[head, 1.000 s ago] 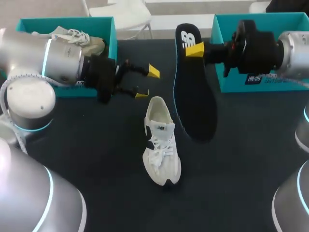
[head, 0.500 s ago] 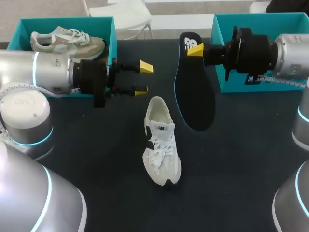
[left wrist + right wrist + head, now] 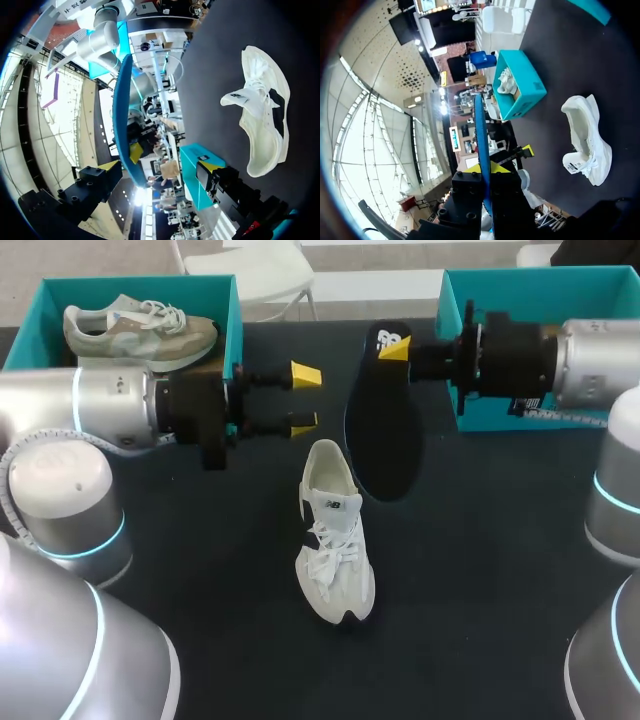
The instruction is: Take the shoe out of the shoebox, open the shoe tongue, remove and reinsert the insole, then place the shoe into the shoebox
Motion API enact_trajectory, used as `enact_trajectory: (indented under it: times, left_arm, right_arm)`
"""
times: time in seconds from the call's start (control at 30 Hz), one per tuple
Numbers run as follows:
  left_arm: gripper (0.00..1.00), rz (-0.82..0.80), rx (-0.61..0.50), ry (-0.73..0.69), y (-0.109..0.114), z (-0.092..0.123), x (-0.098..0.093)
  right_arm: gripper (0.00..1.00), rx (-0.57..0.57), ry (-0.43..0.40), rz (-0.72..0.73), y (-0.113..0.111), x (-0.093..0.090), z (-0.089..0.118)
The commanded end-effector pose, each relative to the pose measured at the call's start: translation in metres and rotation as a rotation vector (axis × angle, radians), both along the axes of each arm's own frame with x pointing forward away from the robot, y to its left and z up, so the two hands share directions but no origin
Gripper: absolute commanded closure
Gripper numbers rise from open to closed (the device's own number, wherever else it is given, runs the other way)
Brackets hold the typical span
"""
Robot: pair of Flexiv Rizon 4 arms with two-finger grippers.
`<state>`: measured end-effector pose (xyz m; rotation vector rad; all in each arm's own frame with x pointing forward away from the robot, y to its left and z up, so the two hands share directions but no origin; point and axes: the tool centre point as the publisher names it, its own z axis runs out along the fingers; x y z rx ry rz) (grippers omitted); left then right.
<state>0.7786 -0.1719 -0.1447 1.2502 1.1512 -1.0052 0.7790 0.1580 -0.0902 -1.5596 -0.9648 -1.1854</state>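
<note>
Two claws: right claw (image 3: 391, 346) clamps the insole (image 3: 381, 440), left claw (image 3: 304, 398) spread wide, holding nothing.

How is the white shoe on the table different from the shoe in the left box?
The white shoe lies on the dark table; the boxed shoe rests in the teal shoebox. The white shoe is white with black trim; the boxed shoe is beige and pale grey. The white shoe points toward the robot, the boxed shoe sideways. Both are laced sneakers.
</note>
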Motion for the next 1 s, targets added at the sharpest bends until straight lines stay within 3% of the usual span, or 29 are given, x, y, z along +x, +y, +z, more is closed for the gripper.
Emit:
enact_trajectory:
  times: [0.03,0.4,0.7,1.0]
  left_arm:
    - [0.0,-0.009,-0.015,-0.005,-0.006,0.002,-0.004]
    - [0.0,-0.037,-0.062,0.027,-0.022,0.009,-0.021]
    - [0.0,-0.056,-0.096,0.056,-0.017,0.017,-0.033]
    - [0.0,-0.116,-0.096,0.046,-0.041,0.022,-0.048]
  right_arm:
    - [1.0,0.008,0.013,-0.014,0.015,0.002,-0.005]
    - [1.0,-0.007,0.038,0.02,0.015,0.007,-0.007]
    - [1.0,-0.005,0.028,0.034,0.014,0.014,-0.012]
    - [1.0,-0.002,0.027,0.071,0.019,0.022,-0.017]
